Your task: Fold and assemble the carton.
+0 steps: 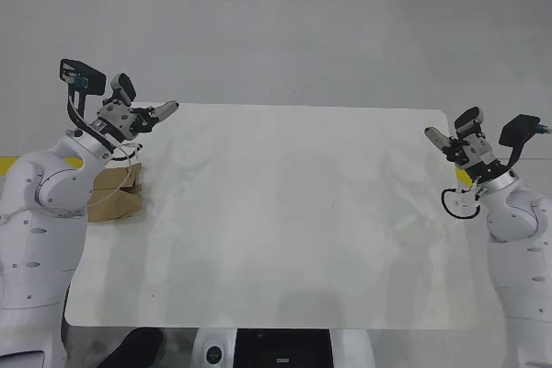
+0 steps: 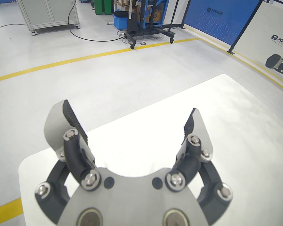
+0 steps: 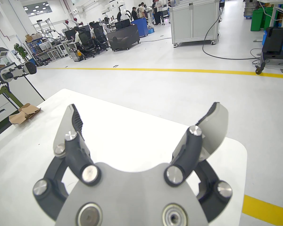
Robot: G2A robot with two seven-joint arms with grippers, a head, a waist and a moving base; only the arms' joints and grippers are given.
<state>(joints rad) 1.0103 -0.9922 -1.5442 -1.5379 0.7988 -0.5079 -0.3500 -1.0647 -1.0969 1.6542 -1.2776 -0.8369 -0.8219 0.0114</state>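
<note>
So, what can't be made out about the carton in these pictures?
- Top view: the left arm covers part of the carton, so its full outline is hidden.
- Right wrist view: the carton sits far off near the table edge, too small to tell which flaps are folded.

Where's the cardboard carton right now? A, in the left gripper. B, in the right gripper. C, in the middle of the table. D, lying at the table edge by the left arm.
D: the carton lies at the table's edge beside the left arm, and the left gripper and right gripper both stand open and empty.
</note>
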